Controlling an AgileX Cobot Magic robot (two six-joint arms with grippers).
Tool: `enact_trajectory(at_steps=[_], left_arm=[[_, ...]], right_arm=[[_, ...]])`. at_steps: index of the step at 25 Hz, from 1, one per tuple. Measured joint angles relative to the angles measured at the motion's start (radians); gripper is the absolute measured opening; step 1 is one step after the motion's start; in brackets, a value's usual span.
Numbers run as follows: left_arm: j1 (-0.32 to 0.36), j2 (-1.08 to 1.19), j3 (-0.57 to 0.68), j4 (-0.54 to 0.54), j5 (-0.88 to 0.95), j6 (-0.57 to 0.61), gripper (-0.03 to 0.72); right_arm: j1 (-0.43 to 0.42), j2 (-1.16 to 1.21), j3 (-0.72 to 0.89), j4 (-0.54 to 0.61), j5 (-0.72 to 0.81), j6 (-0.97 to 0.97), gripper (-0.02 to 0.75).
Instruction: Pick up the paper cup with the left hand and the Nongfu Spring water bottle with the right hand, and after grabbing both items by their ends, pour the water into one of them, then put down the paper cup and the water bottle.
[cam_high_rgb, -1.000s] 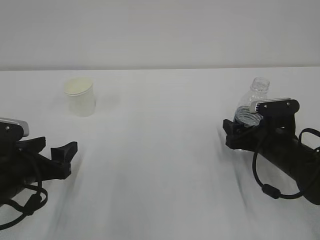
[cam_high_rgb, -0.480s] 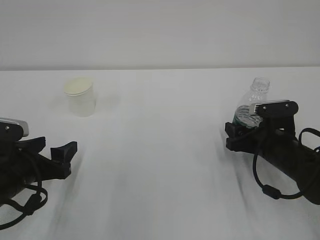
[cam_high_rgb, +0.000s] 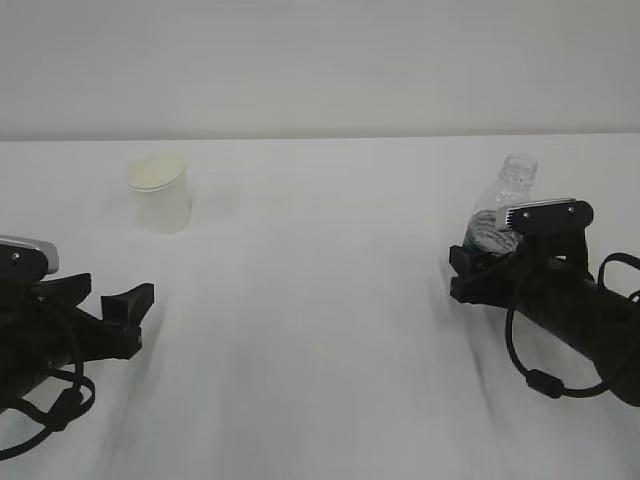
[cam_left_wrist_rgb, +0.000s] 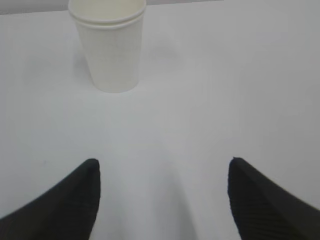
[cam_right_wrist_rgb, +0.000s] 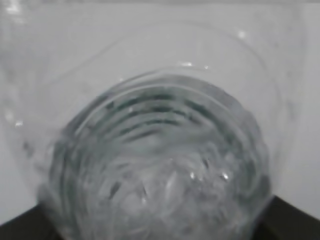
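While looking along the white table (cam_high_rgb: 320, 330) toward the pale wall (cam_high_rgb: 320, 60), finding the paper cup (cam_high_rgb: 160, 195) standing upright at the far left, mouth up, with bare tabletop all round it. Keeping well apart from it: the left hand (cam_high_rgb: 105, 295), lying low at the near left with its jaws spread wide and gripping nothing. Seeing, from the left wrist, the same cup (cam_left_wrist_rgb: 109, 47) far ahead and a little left of the gap between the two black fingertips (cam_left_wrist_rgb: 90, 175), with only clear table lying between.

Turning to the right side, finding the Nongfu Spring water bottle (cam_high_rgb: 505, 195) leaning slightly, its uncapped neck showing above the grey-silver wrist block (cam_high_rgb: 545, 213). Reaching around its lower part: the right hand (cam_high_rgb: 487, 255), black cables (cam_high_rgb: 530, 370) looping beneath the arm. Blocking most of the bottle's body from the exterior view: that block and the near finger. Filling the right wrist view almost wholly: the bottle's clear body, blurred, with dark finger tips at both lower corners. Gripping the bottle now, not only flanking it.
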Motion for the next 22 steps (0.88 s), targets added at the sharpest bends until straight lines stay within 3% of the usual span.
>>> enact_trajectory(at_steps=[6,16,22], left_arm=[[0.000,0.000,0.000,0.000,0.000,0.006,0.568],[0.000,0.000,0.000,-0.055,0.000,0.057,0.568],[0.000,0.032,-0.073,-0.074,0.000,0.111,0.568]], right_arm=[[0.000,-0.097,0.000,-0.024,0.148,0.000,0.458],[0.000,-0.194,0.002,-0.077,0.212,0.000,0.455],[0.000,-0.239,0.002,-0.094,0.264,0.000,0.455]])
